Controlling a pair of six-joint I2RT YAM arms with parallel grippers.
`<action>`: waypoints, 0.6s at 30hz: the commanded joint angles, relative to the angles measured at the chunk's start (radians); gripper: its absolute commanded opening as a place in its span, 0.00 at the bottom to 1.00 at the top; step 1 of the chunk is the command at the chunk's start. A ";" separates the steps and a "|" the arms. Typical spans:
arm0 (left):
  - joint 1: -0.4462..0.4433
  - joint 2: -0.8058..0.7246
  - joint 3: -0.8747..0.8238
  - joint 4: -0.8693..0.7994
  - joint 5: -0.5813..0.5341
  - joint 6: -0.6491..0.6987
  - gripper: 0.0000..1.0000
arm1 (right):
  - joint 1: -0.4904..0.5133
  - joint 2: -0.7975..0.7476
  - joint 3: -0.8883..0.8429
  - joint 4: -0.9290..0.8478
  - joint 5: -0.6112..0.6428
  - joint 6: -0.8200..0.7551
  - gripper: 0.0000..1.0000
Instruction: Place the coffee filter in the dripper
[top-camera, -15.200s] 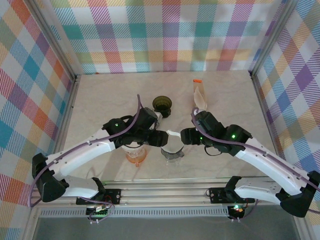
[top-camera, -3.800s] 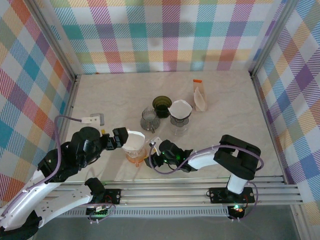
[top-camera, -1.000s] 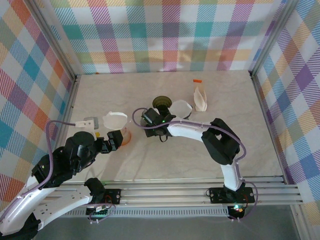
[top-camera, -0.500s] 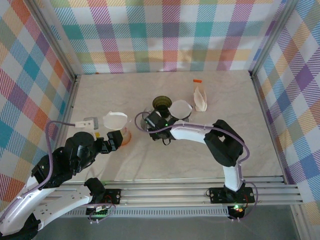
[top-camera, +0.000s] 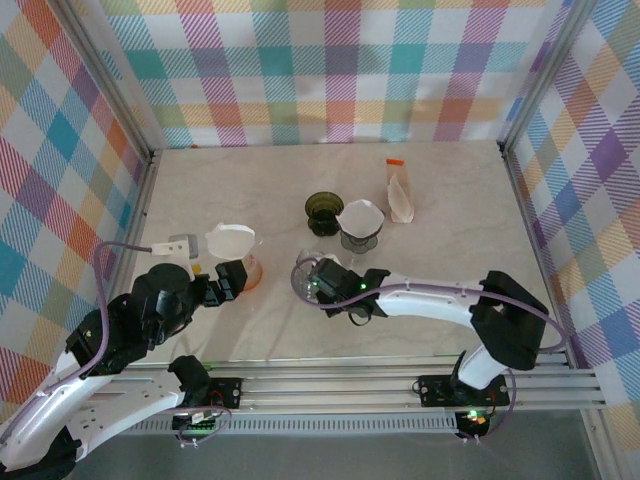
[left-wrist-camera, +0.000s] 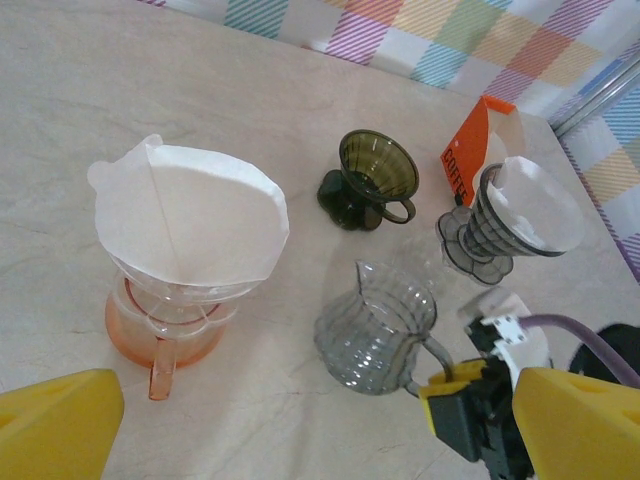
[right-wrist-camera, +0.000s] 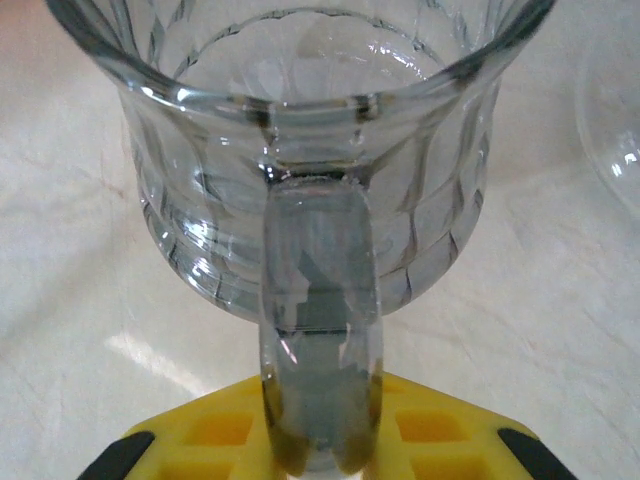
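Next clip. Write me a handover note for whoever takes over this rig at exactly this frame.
Grippers: the left gripper is open and empty, near the orange dripper. The right gripper is shut on the handle of the clear glass vessel.
Things: a paper filter sits in the orange dripper. The gray dripper also holds one. The green dripper is empty. The filter pack stands behind.
Done: filter in the orange dripper.
Left: probably release the clear glass vessel and back off.

Filter (left-wrist-camera: 185, 215) sits in the left dripper (left-wrist-camera: 160, 338); jug (left-wrist-camera: 375, 328) stands right of it, before the middle dripper (left-wrist-camera: 368, 172).
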 joint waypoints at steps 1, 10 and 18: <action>0.010 -0.011 -0.021 0.020 0.014 -0.008 1.00 | 0.026 -0.093 -0.068 -0.045 0.053 0.074 0.21; 0.011 0.006 -0.025 0.041 0.022 -0.004 1.00 | 0.107 -0.278 -0.230 -0.135 0.108 0.217 0.22; 0.010 0.106 0.009 0.068 0.099 0.021 1.00 | 0.121 -0.285 -0.261 -0.119 0.126 0.259 0.29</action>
